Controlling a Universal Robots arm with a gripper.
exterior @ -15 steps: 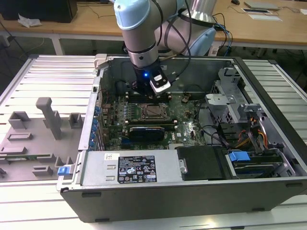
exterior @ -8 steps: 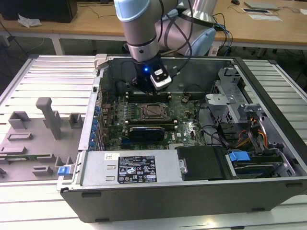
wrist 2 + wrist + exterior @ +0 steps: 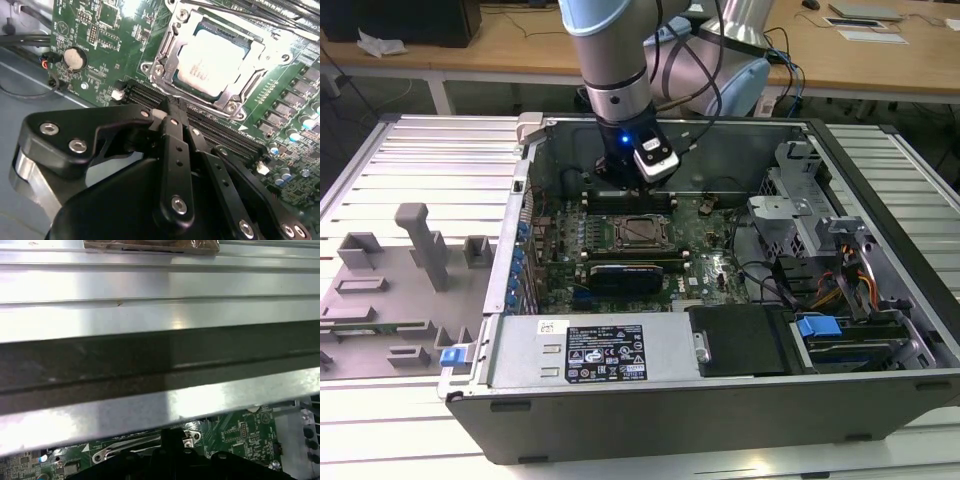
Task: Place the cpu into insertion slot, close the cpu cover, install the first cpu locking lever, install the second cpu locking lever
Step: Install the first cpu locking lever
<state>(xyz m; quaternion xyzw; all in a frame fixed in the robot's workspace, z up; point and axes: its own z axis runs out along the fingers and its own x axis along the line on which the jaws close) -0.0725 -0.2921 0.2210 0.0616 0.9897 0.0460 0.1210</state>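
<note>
**Colours in frame**

cpu (image 3: pixel 212 62): pale silvery-beige top. cpu cover (image 3: pixel 165 60): silver-grey. Circuit board (image 3: pixel 107 45): green, fine pale markings. Gripper (image 3: pixel 170 112): matte black, silver screws. Case wall (image 3: pixel 160 315): brushed silver, dark band.

The silver-grey cylindrical robot arm (image 3: pixel 612 60) carries pale blue joint caps and a glowing blue light at its wrist. Black cables loop beside it. The matte black gripper (image 3: pixel 170 112) shows flat linkage bars — each studded with silver screws.

Legible markings: none.
Print appears on the black-and-white rectangular label (image 3: pixel 606 353) on the grey metal power-supply housing (image 3: pixel 530 350) and on the pale silvery cpu (image 3: pixel 210 62), but cannot be read.
</note>
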